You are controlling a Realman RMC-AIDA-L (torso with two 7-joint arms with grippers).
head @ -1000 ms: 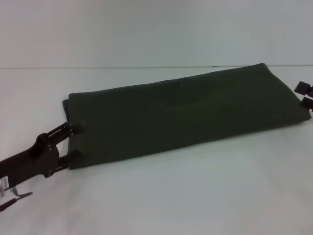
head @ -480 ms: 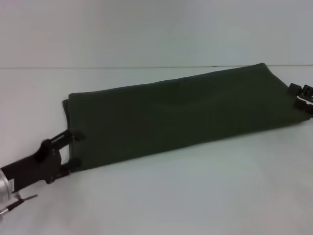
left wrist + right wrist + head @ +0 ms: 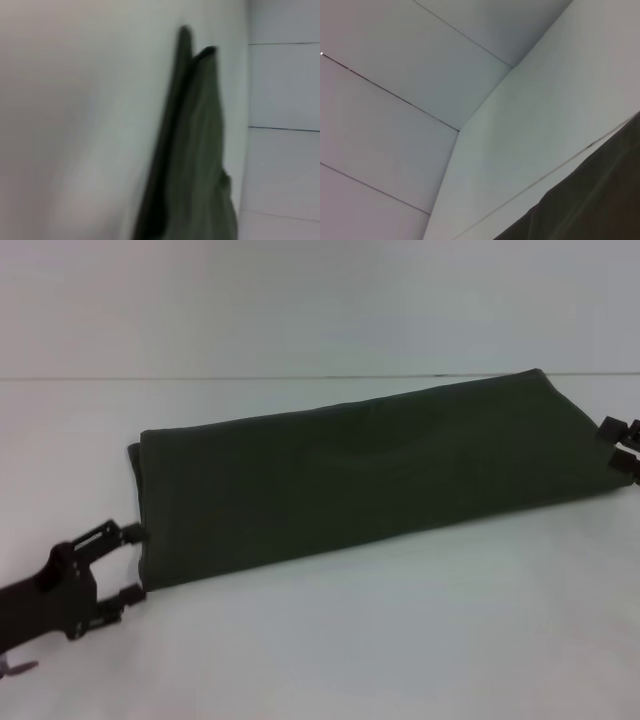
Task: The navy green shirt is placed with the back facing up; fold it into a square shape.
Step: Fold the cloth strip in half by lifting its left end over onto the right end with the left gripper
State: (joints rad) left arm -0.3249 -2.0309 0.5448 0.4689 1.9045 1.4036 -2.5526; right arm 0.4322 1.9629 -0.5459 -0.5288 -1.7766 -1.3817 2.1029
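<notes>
The navy green shirt (image 3: 360, 475) lies on the white table (image 3: 420, 640) as a long folded strip, plain side up, running from near left to far right. My left gripper (image 3: 132, 562) is open at the strip's left end, with its fingertips (image 3: 131, 533) just at the cloth's edge and nothing held. My right gripper (image 3: 620, 443) is open at the strip's right end, at the picture's edge. The left wrist view shows the stacked cloth layers (image 3: 195, 150) edge-on. The right wrist view shows a dark cloth corner (image 3: 600, 200).
The white table spreads wide in front of the strip and to its left. A pale wall (image 3: 300, 300) rises behind the table's far edge. No other objects are in view.
My left gripper has drawn back down and to the left, so its fingertips no longer overlap the shirt's left end. The right gripper shifted slightly. The shirt lies as before.
</notes>
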